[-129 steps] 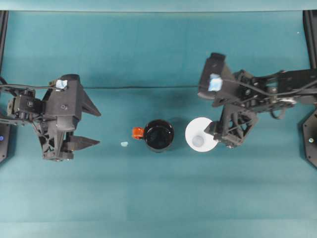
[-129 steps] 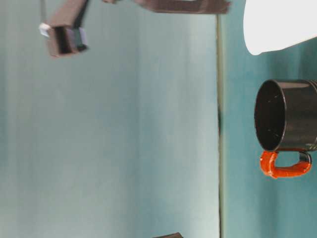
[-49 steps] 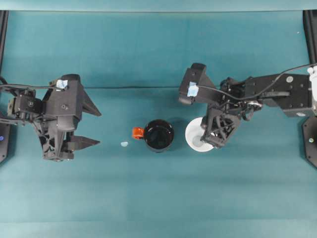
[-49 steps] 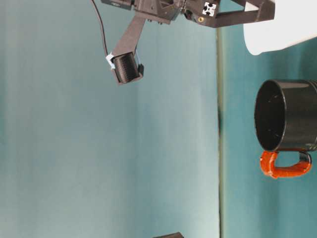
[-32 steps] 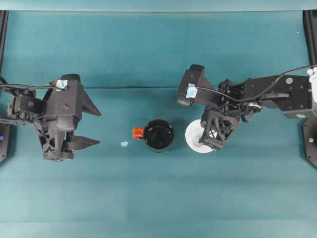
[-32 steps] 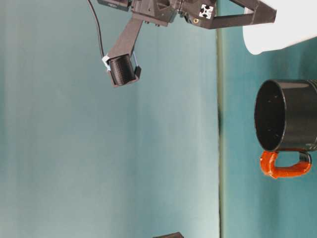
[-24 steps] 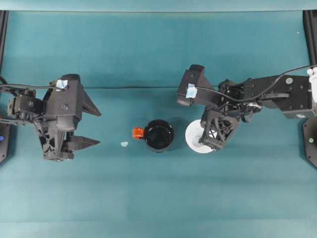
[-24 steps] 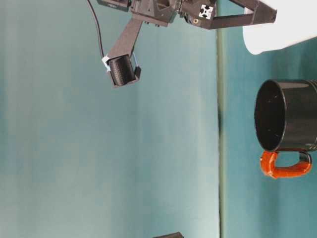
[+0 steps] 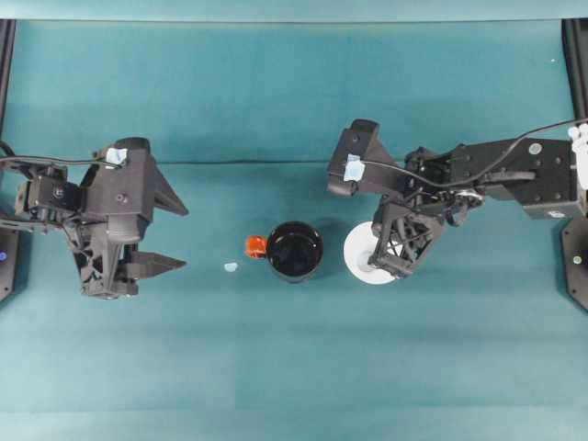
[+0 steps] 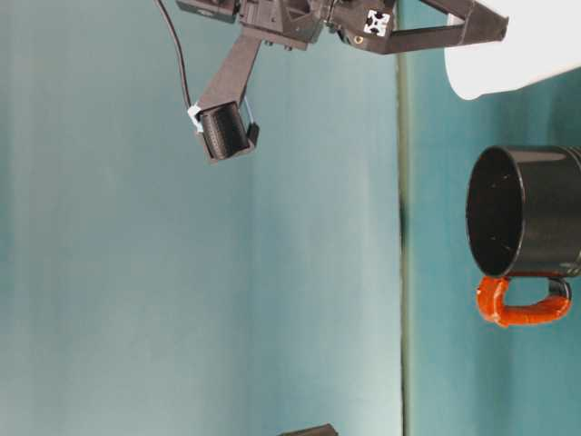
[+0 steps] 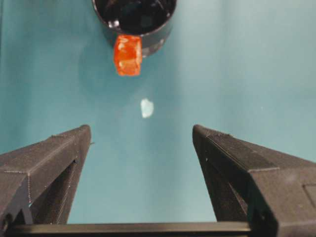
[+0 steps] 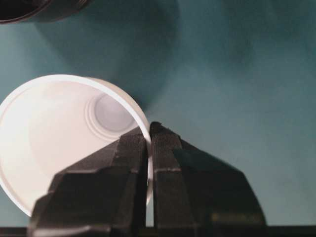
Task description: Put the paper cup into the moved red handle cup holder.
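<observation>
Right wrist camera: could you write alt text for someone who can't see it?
Black jaws of the right gripper pinch the rim of the white paper cup, one inside, one outside. The cup stands open on teal cloth.

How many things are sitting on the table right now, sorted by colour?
White: 1, the paper cup, its wall pinched by the right gripper
Black with a red-orange handle: 1, the red handle cup holder
Pale: 1, a small scrap beside the handle
Total: 3
</observation>
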